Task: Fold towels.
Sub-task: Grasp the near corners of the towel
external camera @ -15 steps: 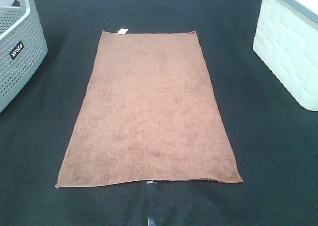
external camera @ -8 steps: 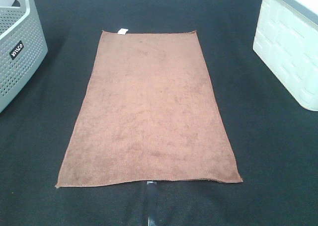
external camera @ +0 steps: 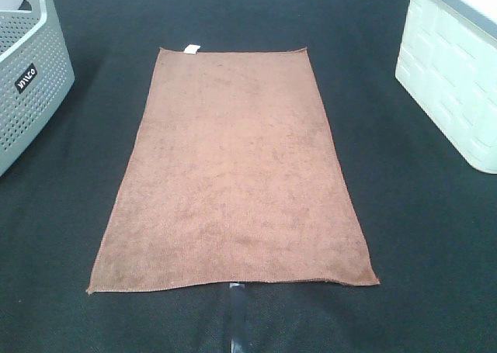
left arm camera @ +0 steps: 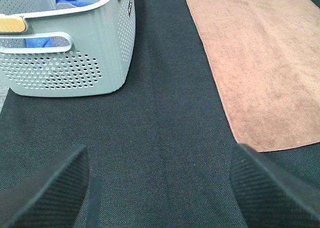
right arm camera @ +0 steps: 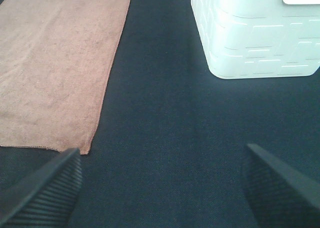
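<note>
The reddish-brown towel (external camera: 233, 171) lies flat and unfolded in the middle of the black table, its small white tag (external camera: 191, 49) on the far short edge. It also shows in the left wrist view (left arm camera: 260, 62) and the right wrist view (right arm camera: 55, 62). Neither arm shows in the high view. My left gripper (left arm camera: 160, 195) is open and empty over bare black cloth, left of the towel's near corner. My right gripper (right arm camera: 162, 188) is open and empty over bare cloth, right of the towel's other near corner.
A grey perforated basket (external camera: 27, 81) stands at the left edge; the left wrist view shows its wall (left arm camera: 75, 72) and blue cloth (left arm camera: 37, 40) inside. A white bin (external camera: 454, 81) stands at the right, also in the right wrist view (right arm camera: 255, 37). A pale strip (external camera: 237, 318) lies below the towel's near edge.
</note>
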`<state>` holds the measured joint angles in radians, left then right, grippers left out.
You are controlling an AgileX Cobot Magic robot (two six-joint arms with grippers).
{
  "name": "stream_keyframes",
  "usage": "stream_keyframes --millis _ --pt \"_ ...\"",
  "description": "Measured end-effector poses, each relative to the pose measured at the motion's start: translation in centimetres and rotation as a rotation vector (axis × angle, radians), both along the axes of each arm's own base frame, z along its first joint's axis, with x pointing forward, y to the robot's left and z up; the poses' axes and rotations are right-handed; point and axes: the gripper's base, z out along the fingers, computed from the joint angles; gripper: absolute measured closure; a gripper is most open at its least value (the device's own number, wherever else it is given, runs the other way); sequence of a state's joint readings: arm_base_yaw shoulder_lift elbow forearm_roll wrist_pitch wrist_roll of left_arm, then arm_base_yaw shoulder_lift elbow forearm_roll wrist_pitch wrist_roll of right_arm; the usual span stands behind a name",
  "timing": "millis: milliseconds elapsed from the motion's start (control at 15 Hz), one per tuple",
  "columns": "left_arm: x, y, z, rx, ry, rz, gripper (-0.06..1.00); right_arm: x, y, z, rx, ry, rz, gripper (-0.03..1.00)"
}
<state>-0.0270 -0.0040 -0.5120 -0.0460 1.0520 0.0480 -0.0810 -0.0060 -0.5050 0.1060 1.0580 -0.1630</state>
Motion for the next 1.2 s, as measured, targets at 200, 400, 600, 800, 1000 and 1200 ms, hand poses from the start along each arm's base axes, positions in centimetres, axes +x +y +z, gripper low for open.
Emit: stream_keyframes --millis 200,400,600,800,1000,1200 --pt "0.0 0.0 0.0 0.0 0.0 0.0 0.2 0.0 0.0 0.0 0.0 0.0 0.0 0.15" --pt "0.0 0.0 0.0 0.0 0.0 0.0 0.2 0.0 0.0 0.0 0.0 0.0 0.0 0.15" --pt "0.0 0.0 0.0 0.0 0.0 0.0 0.2 0.0 0.0 0.0 0.0 0.0 0.0 0.15" --pt "0.0 0.0 0.0 0.0 0.0 0.0 0.2 0.0 0.0 0.0 0.0 0.0 0.0 0.15" --pt "0.0 0.0 0.0 0.0 0.0 0.0 0.2 0.0 0.0 0.0 0.0 0.0 0.0 0.15" --pt "0.0 0.0 0.0 0.0 0.0 0.0 0.2 0.0 0.0 0.0 0.0 0.0 0.0 0.15"
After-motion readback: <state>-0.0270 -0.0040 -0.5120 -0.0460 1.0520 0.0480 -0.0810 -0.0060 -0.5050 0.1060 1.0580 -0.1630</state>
